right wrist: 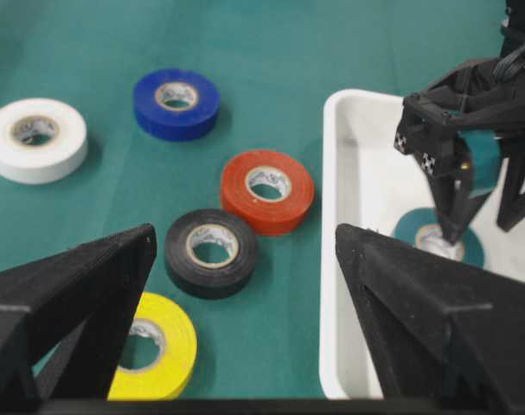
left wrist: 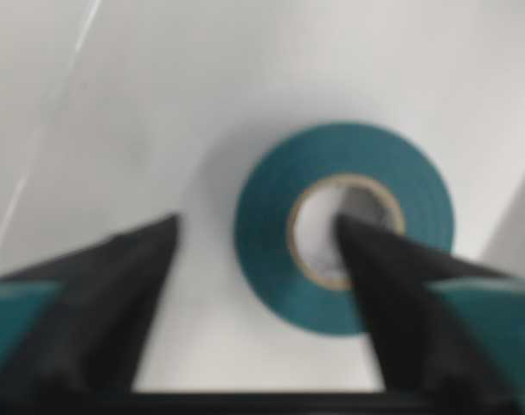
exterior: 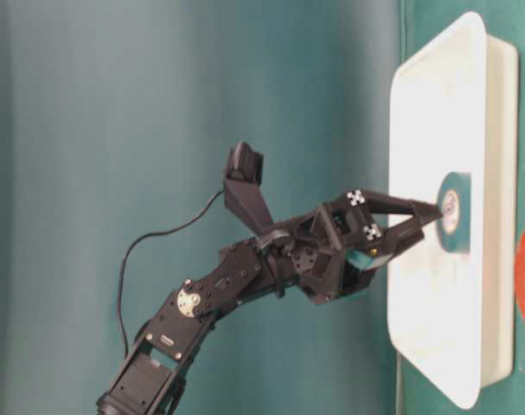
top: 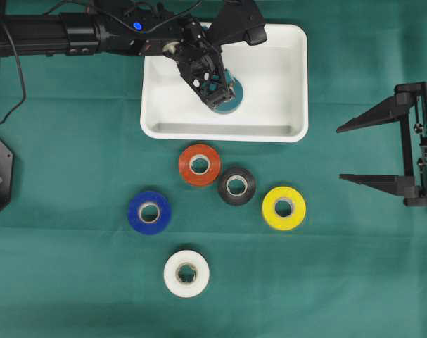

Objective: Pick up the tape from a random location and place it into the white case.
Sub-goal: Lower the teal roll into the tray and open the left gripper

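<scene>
A teal tape roll (top: pixel 233 96) (left wrist: pixel 271 233) lies flat on the floor of the white case (top: pixel 220 134) (exterior: pixel 435 86) (right wrist: pixel 331 259). My left gripper (top: pixel 217 97) (left wrist: pixel 255 220) (exterior: pixel 431 216) reaches down into the case and is open. One finger stands in the roll's core hole; the other is apart from the roll, over bare case floor. My right gripper (top: pixel 341 153) (right wrist: pixel 245 233) hovers open at the table's right side with nothing between its fingers.
Several other rolls lie on the green cloth in front of the case: red (top: pixel 186 165), black (top: pixel 224 186), yellow (top: pixel 269 209), blue (top: pixel 136 213) and white (top: pixel 172 274). The left arm stretches in from the upper left.
</scene>
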Robot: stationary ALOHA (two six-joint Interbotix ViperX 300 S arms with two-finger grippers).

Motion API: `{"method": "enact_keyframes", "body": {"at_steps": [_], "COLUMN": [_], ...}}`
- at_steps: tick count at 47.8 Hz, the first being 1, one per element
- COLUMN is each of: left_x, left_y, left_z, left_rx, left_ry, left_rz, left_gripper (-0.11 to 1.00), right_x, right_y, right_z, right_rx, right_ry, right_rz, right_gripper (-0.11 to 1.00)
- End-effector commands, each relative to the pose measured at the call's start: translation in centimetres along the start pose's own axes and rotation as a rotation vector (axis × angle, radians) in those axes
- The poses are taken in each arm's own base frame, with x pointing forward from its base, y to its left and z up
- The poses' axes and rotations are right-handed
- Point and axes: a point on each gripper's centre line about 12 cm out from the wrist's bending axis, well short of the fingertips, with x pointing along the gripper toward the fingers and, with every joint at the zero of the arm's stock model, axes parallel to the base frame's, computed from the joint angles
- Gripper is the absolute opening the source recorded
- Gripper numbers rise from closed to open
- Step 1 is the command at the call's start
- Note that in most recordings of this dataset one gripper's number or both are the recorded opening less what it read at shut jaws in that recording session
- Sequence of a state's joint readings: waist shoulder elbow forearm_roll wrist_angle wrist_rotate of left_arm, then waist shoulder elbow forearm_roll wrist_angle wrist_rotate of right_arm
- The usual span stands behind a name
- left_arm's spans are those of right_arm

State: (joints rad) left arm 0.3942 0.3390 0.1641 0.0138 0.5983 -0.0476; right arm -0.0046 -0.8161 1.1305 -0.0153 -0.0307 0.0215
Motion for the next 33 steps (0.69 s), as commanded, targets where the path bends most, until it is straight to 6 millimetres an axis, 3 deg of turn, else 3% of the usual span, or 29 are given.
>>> {"method": "enact_keyframes", "body": {"at_steps": [1,5,16,24,33], "left_x": [-1.3,-1.3,-1.6,-3.6,-7.4], "left_y": [0.5,0.8,0.9,0.5,-0.7], "left_z": [1.0,1.0,1.2,2.2,3.8], "left_rx": [-0.01,-0.015,-0.018,-0.007,0.018], "left_ry": [-0.037,-0.035,-0.04,-0.064,-0.127], "left_rz": [0.003,0.007,0.007,0.002,-0.009], "left_gripper": [0.86,0.96,0.91,0.91,0.91], "right_x": [0.1,0.1,0.1,0.0,0.0], "right_y": [0.0,0.0,0.0,0.0,0.0], "right_z": [0.9,0.9,1.0,1.0,1.1], "right_rx": [-0.003,-0.003,-0.003,-0.003,-0.005], "right_ry": [-0.025,-0.025,-0.025,-0.026,-0.028], "right_rz": [0.0,0.0,0.0,0.0,0.0], "right_gripper": [0.92,0.92,0.92,0.92,0.92]}}
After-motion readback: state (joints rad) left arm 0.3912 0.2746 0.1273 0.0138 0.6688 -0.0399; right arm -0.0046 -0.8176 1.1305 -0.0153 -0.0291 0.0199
